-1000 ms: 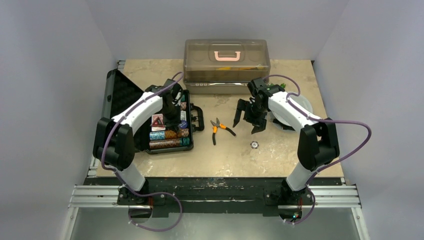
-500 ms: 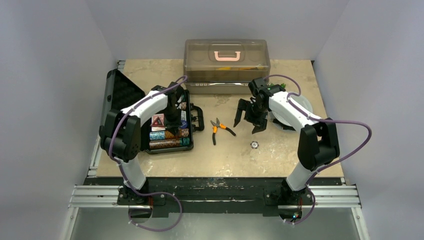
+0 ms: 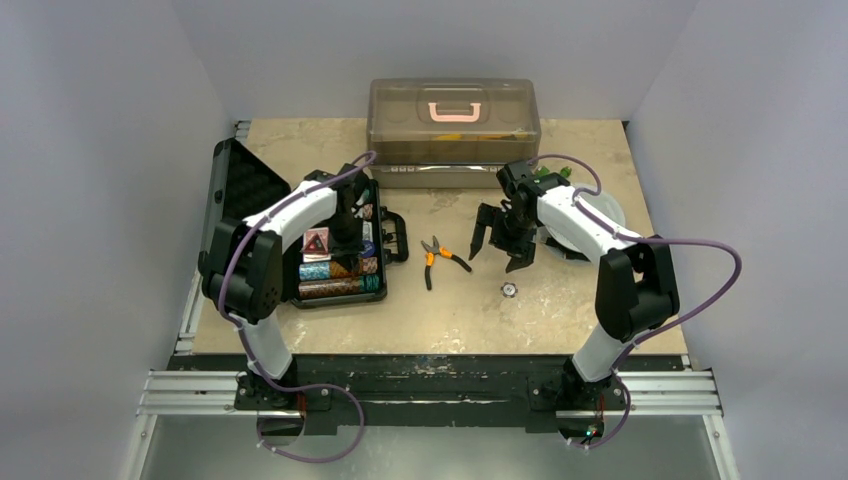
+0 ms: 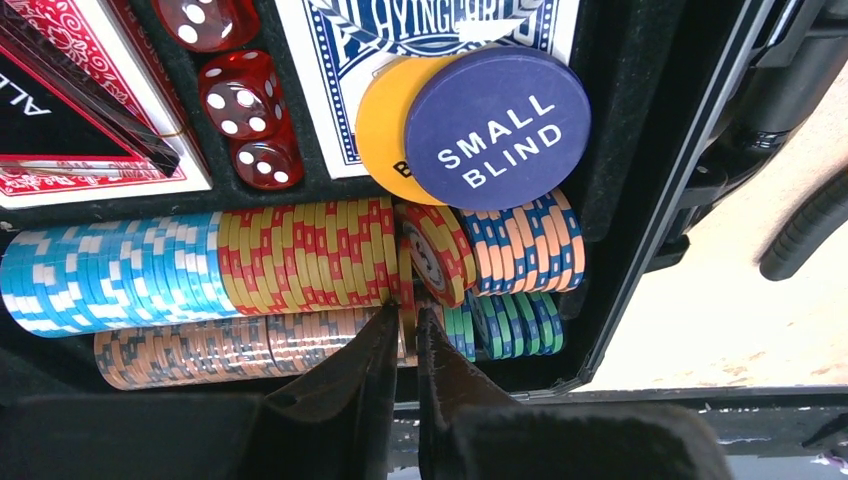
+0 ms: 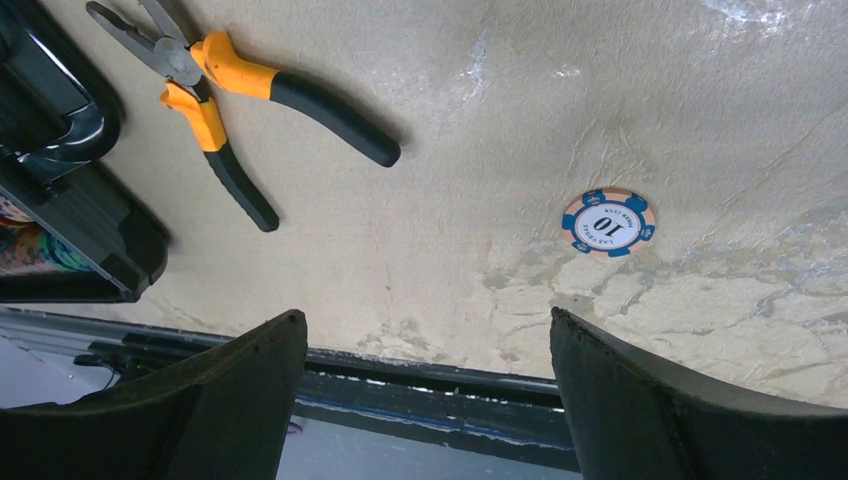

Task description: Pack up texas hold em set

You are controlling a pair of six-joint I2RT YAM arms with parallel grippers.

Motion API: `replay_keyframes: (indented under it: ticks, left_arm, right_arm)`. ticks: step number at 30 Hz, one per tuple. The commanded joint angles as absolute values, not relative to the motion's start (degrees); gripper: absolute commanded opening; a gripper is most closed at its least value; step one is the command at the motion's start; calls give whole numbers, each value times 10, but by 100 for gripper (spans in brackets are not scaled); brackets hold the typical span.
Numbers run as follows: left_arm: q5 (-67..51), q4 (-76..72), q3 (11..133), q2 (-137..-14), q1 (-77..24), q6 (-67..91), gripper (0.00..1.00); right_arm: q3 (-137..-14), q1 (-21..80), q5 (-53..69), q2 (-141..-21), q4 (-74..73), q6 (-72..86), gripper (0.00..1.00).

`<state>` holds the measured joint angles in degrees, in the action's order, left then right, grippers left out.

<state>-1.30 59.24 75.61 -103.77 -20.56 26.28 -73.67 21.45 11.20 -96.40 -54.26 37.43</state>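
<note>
The black case point(image 3: 343, 300) of the texas hold em set lies open at the left, its lid point(image 3: 235, 185) raised. Inside are rows of poker chips point(image 4: 300, 255), red dice point(image 4: 245, 95), card decks point(image 4: 330, 60) and a blue "SMALL BLIND" disc point(image 4: 497, 128). My left gripper point(image 4: 408, 318) reaches down into the case point(image 4: 640, 200). Its jaws stand almost together on the thin edge of one upright chip point(image 4: 409, 300) at the chip rows. A loose chip point(image 5: 608, 223) marked 10 lies on the table. My right gripper point(image 5: 427, 315) hangs open and empty above the table, left of that chip point(image 3: 509, 290).
Orange-handled pliers point(image 3: 440, 258) lie between the case and the right gripper point(image 3: 497, 238). A big translucent brown box point(image 3: 453, 125) with a pink handle stands at the back. A white round object point(image 3: 603, 212) sits behind the right arm.
The left arm's elbow swung right and back while its gripper stayed over the case. The right gripper barely moved.
</note>
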Motion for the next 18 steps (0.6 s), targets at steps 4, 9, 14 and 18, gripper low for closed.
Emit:
replay_keyframes:
  ticks: [4,9,14,18]
  left_arm:
    - [43,556,787,-1019,-203,246,28]
    - [39,570,791,-1011,-203,250,31]
    - [15,568,774,-993,-204,258,27]
    - [3,561,767,-1001,-204,261,22]
  right_arm:
    - [-726,213,106,-949,-534,362,88]
    - [-723,213,106,-948,-533,359,88]
    - [-722,213,110,-949,-531,358,88]
    - [-723,213,115,-956,-529,355,88]
